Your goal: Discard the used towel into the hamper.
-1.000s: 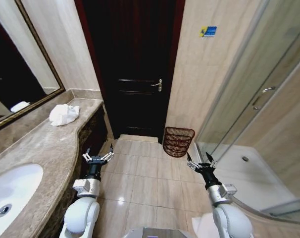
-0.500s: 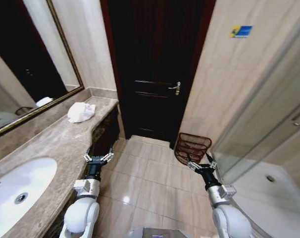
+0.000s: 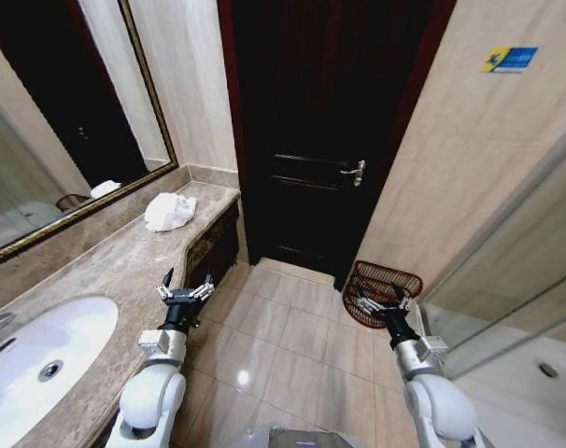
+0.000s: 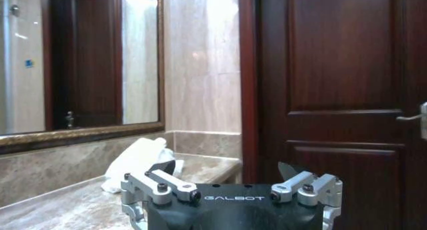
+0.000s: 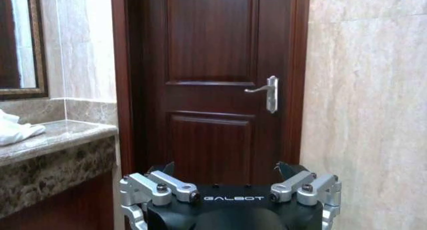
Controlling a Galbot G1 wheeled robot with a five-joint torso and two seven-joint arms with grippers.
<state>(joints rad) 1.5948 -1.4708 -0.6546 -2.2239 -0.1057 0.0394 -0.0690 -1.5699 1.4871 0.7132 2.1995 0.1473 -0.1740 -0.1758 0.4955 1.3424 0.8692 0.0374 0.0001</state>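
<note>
Writing: "GALBOT" is printed in white on the black body of each gripper in the two wrist views; a small blue and yellow sign (image 3: 508, 60) sits on the tiled wall at 1 o'clock in the head view, its text too small to read.
Hamper: the reddish-brown wire hamper (image 3: 388, 285) stands on the floor at 4 o'clock in the head view, against the wall just right of the door (image 3: 330, 131); I cannot tell whether anything is in it.
Towel: a crumpled white towel (image 3: 169, 211) lies on the marble worktop (image 3: 106, 271) at 10 o'clock, near its far end beside the mirror (image 3: 49, 131), well apart from the hamper.
Sink: a white basin (image 3: 35, 359) is set in the worktop at 8 o'clock.
Left gripper: the left gripper (image 3: 184, 291) is held low over the worktop's front edge at 7 o'clock, fingers spread and holding nothing, short of the towel.
Right gripper: the right gripper (image 3: 381, 306) hangs at 4 o'clock in front of the hamper's rim, fingers spread, empty.
Open room: bare tiled floor (image 3: 283, 345) lies between the worktop's curved front edge and the glass shower wall (image 3: 516, 271) at 3 o'clock, running up to the closed door.
</note>
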